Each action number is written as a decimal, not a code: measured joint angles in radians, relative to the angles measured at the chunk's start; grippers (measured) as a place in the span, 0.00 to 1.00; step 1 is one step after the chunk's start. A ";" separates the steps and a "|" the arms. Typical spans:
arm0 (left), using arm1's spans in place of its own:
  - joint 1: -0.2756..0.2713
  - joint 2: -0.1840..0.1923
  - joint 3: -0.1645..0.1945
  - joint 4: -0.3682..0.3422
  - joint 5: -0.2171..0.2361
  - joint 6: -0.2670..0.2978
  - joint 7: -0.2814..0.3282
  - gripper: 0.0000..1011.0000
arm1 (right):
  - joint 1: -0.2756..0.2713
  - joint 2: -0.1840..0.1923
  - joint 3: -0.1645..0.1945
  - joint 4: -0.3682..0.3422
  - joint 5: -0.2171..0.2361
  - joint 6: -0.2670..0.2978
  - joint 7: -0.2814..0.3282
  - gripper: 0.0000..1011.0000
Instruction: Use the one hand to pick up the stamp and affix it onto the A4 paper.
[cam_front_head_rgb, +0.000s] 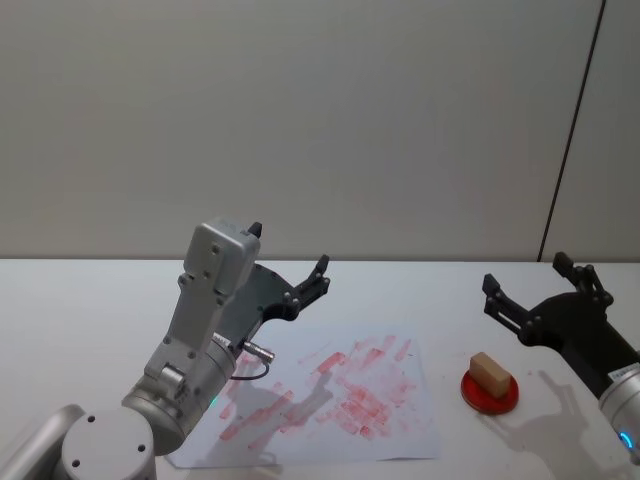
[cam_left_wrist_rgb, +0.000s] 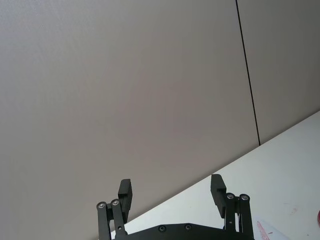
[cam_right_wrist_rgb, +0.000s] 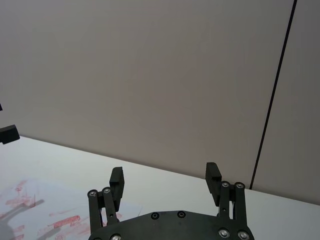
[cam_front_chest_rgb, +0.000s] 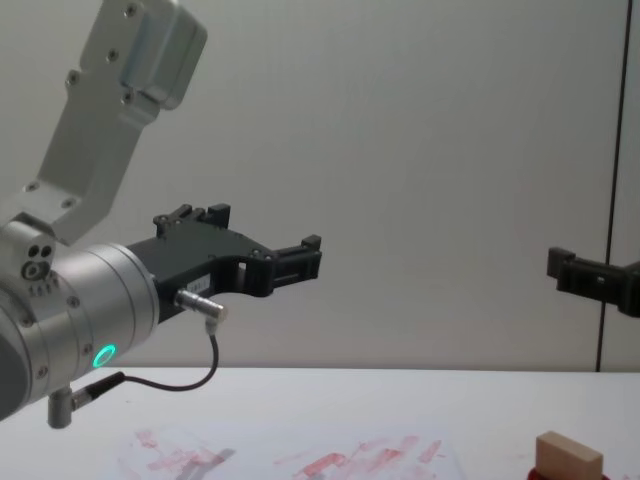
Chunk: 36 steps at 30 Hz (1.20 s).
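Right tool (cam_front_head_rgb: 525, 274) wide, raised near stamp (cam_front_head_rgb: 489, 373); left tool (cam_front_head_rgb: 288, 248) wide above smeared A4 paper (cam_front_head_rgb: 395, 425); white desk (cam_front_head_rgb: 80, 300), grey wall (cam_front_head_rgb: 300, 120).

Tabletop (cam_front_head_rgb: 70, 300) was plain white. Behind it, a flat grey-beige wall (cam_front_head_rgb: 300, 120) met the far edge. One thin dark seam (cam_front_head_rgb: 573, 130) ran down the wall on the right side, from top of view to the tabletop line, slightly slanted in the head view.

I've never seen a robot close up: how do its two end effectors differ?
The left end effector hangs above the A4 paper; the right end effector hangs near the stamp. The left one angles toward the robot's right, the right one toward its left. Both are black, two-fingered, open and empty.
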 joint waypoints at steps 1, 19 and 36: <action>0.000 0.000 0.000 0.000 0.000 0.000 0.000 0.99 | 0.000 0.000 0.000 0.000 0.000 0.000 0.001 0.99; 0.000 0.000 0.000 0.000 0.000 0.000 0.000 0.99 | 0.013 0.027 0.011 0.063 -0.004 0.073 0.109 0.99; 0.000 0.000 0.000 0.000 0.000 0.000 0.000 0.99 | 0.076 0.014 -0.001 0.200 -0.054 0.121 0.216 0.99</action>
